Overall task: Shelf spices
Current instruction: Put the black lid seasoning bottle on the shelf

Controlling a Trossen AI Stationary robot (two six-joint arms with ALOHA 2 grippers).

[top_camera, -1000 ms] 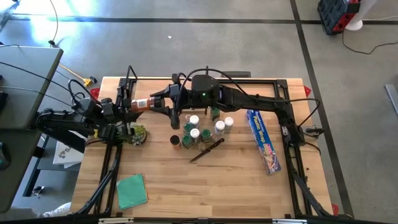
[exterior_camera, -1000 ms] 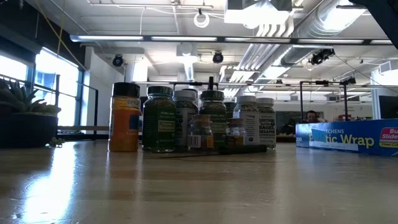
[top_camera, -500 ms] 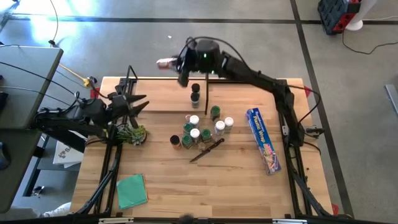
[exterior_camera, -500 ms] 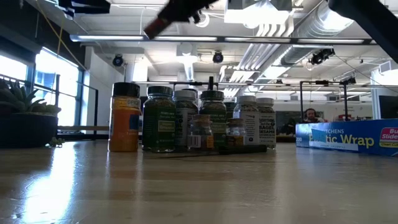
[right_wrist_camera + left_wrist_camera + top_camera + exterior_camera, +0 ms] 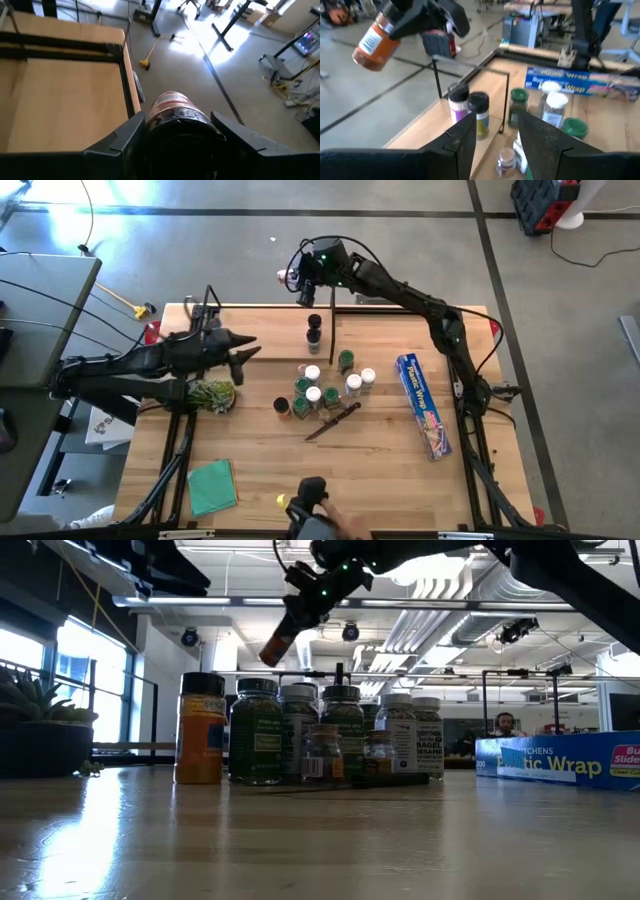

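Note:
My right gripper [image 5: 303, 276] is shut on a brown spice jar [image 5: 289, 277] with a white label, high over the table's far edge. The jar also shows in the left wrist view [image 5: 375, 37] and the low view [image 5: 277, 638]. The shelf [image 5: 268, 342], a pale plank between thin black rods, carries two black-capped jars [image 5: 469, 105] standing on their bases near its right rod. Several more spices [image 5: 322, 385] stand grouped on the table. My left gripper [image 5: 248, 348] hovers open over the shelf's left part, with nothing between its fingers [image 5: 462, 137]. My right gripper pinches the jar's dark cap end [image 5: 180, 120] between its two fingers [image 5: 127, 135], one on either side. The jar lies along the fingers and sticks out ahead of them, its base end [image 5: 270, 650] tilted down. It is lifted clear of table and shelf.
A dark-handled knife [image 5: 333, 421] lies beside the jar group. A long blue wrap box [image 5: 424, 405] is at the right, a small plant [image 5: 212, 393] at the left, a green cloth [image 5: 212, 485] near the front left. A person's hand [image 5: 318, 518] reaches in at the near edge.
Both grippers were on the jar over the shelf's left end. My left gripper has opened, let go and moved toward the table's right. My right gripper has carried the jar down and toward the far edge, turning so that the jar's base tips down.

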